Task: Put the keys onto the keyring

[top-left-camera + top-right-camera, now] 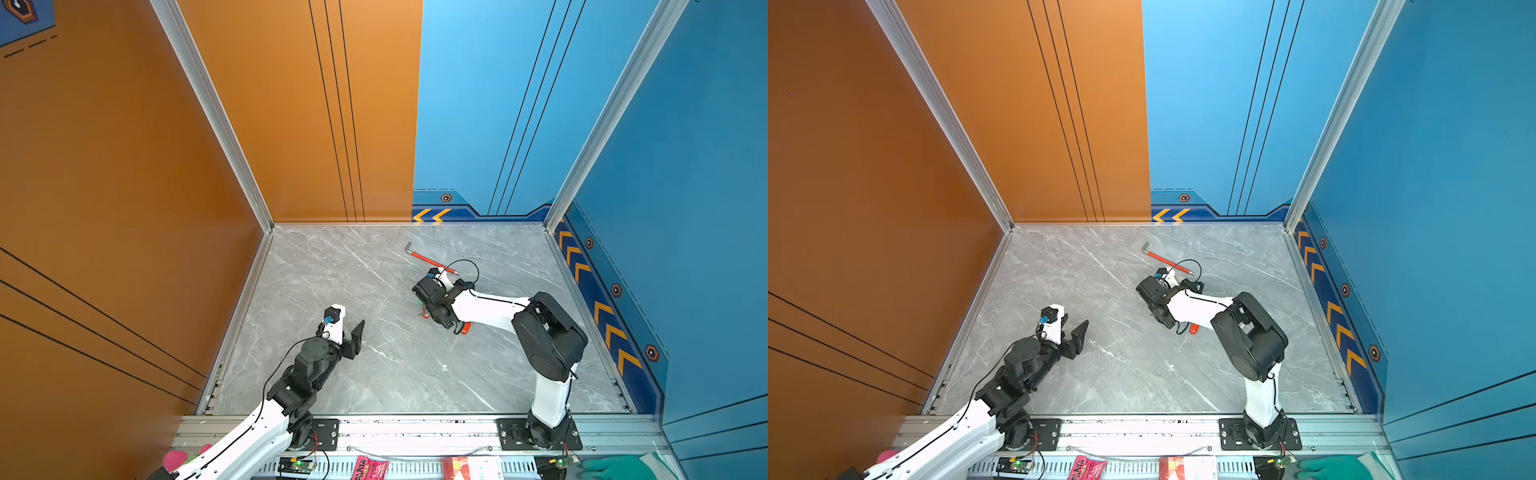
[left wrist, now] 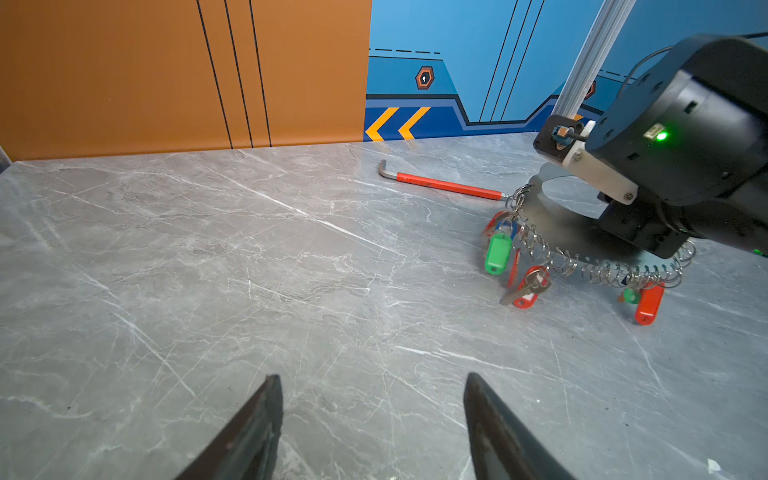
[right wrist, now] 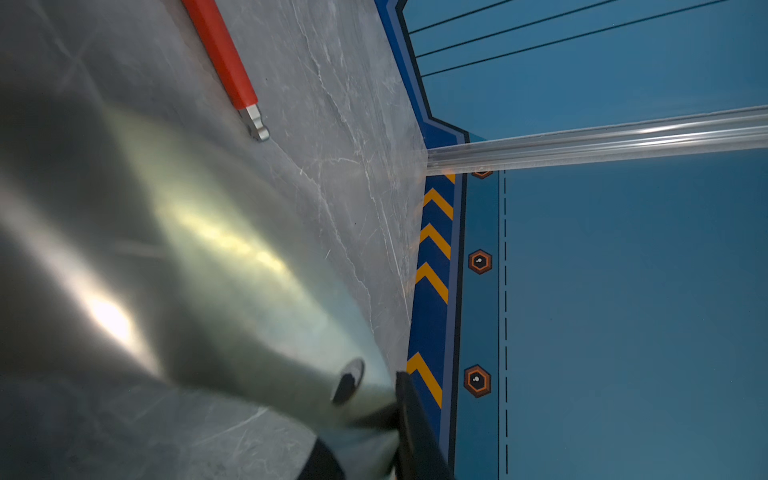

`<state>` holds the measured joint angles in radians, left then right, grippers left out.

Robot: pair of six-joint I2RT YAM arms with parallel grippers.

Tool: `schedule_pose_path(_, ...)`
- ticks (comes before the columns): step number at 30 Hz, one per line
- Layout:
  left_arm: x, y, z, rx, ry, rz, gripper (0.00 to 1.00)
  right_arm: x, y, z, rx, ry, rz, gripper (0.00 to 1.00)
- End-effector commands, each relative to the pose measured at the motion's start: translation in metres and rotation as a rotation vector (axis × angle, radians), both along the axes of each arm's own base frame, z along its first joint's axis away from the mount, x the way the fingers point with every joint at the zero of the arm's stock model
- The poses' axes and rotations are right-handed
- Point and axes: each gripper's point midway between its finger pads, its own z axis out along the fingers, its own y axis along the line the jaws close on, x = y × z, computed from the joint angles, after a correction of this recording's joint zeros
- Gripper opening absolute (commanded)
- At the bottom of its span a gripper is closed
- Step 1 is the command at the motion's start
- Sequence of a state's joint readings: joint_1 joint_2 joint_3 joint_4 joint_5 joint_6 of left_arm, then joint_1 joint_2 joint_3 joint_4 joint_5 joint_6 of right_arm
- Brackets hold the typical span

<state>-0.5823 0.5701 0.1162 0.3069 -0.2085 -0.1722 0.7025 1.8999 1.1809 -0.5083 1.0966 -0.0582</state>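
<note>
right gripper [image 3: 370, 432] pinches the tilted keyring [image 2: 552, 212], keys [image 2: 498, 251] dangling; left gripper [image 2: 372, 376], spread and empty, sits well apart to its left.

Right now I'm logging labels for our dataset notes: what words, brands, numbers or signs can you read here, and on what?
No text is readable.
Pink packet: print too blurred to read.
Red and white box: print too small to read.
Key tags: no writing visible.
Blue wall: orange chevrons and a hexagon keyhole emblem, no words.
</note>
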Motion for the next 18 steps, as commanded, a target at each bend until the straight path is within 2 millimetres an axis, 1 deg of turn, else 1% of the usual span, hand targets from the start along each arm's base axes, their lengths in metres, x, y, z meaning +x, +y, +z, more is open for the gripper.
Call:
schedule_pose_path(1, 0.001, -0.002, 0.004, -0.015, -0.018, -0.016, 0.69, -0.009, -0.032, -0.014, 0.059, 0.030, -0.144, 0.05)
schedule_pose_path(5, 0.000, -0.003, 0.004, -0.016, -0.016, -0.020, 0.69, -0.011, -0.057, -0.023, 0.091, 0.061, -0.234, 0.06)
schedule_pose_path(8, 0.000, -0.003, 0.003, -0.016, -0.012, -0.020, 0.69, -0.012, -0.073, -0.031, 0.122, 0.094, -0.294, 0.09)
schedule_pose_path(13, 0.000, -0.004, 0.003, -0.017, -0.012, -0.024, 0.69, -0.009, -0.087, -0.041, 0.138, 0.128, -0.343, 0.13)
schedule_pose_path(18, 0.001, -0.004, 0.003, -0.017, -0.013, -0.023, 0.69, -0.006, -0.099, -0.050, 0.133, 0.146, -0.384, 0.22)
